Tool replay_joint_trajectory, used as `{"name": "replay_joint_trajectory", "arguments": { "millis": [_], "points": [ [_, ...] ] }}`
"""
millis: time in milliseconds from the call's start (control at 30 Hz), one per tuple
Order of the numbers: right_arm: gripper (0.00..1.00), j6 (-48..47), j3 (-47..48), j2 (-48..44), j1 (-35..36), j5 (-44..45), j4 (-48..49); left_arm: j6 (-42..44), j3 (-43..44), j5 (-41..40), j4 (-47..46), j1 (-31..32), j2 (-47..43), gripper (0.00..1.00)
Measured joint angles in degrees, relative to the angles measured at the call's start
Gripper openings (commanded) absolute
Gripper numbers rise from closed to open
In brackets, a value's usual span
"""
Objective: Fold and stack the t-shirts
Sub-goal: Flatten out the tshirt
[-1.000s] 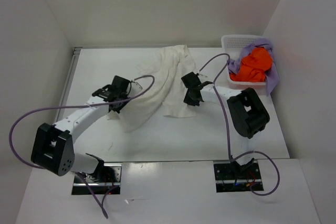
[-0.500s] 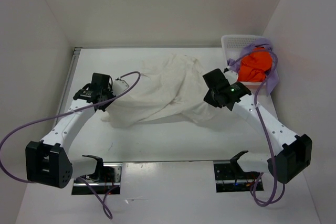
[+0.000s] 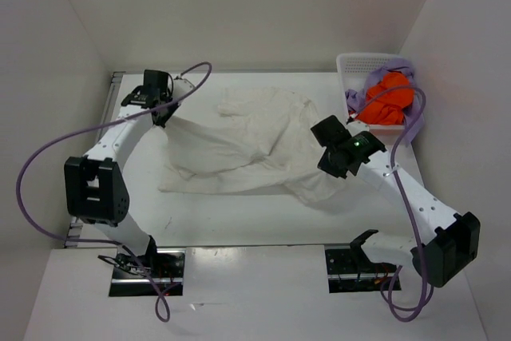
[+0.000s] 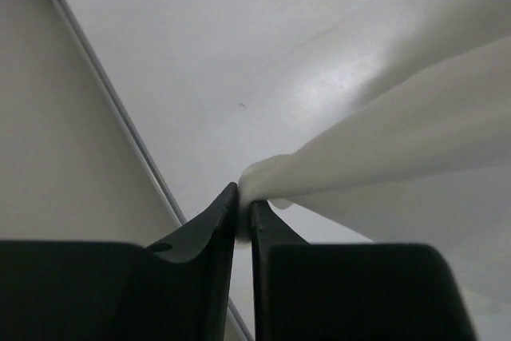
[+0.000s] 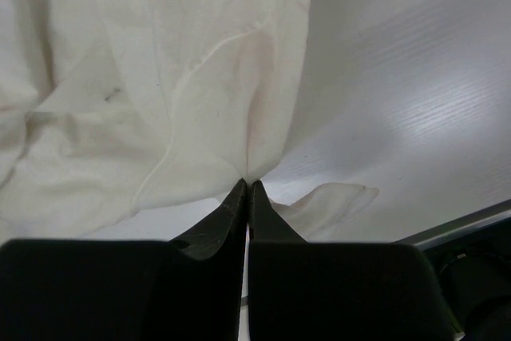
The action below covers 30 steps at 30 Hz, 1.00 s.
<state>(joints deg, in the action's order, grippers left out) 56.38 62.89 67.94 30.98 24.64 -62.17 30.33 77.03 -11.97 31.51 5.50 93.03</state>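
The cream-white t-shirt (image 3: 239, 145) lies stretched across the middle of the table, crumpled in folds. My left gripper (image 3: 162, 112) is shut on its left edge near the far left corner; in the left wrist view the cloth (image 4: 383, 157) runs from the gripper (image 4: 244, 197) to the right. My right gripper (image 3: 329, 167) is shut on the shirt's right part, lifting it; the right wrist view shows the cloth (image 5: 160, 93) pinched at the gripper's tips (image 5: 247, 185). The orange t-shirt (image 3: 389, 97) and the lavender t-shirt (image 3: 415, 121) sit in the white basket (image 3: 351, 62).
The basket stands at the far right corner against the right wall. A metal rail (image 3: 112, 109) runs along the table's left edge, close to the left gripper. White walls close in the left, back and right sides.
My left gripper has moved far back and left with the shirt's edge. My right gripper has moved right and toward the front. The cream-white shirt is spread much wider between them.
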Motion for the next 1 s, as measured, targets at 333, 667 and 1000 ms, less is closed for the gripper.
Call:
{"name": "replay_joint_trajectory", "arguments": {
  "millis": [333, 667, 1000],
  "points": [
    [0.09, 0.48, -6.36, 4.39, 0.00, -5.38, 7.06, -2.12, 6.73, -4.31, -1.92, -4.76, 9.35, 1.00],
    [0.37, 1.77, -10.67, 7.78, 0.00, -8.15, 14.23, 2.40, -17.55, -1.60, 8.74, -2.25, -9.90, 1.00],
    [0.99, 5.40, -13.79, 13.64, 0.00, -7.50, 15.80, -0.44, -23.74, 0.39, 5.64, 0.15, -2.36, 1.00]
  ]
}}
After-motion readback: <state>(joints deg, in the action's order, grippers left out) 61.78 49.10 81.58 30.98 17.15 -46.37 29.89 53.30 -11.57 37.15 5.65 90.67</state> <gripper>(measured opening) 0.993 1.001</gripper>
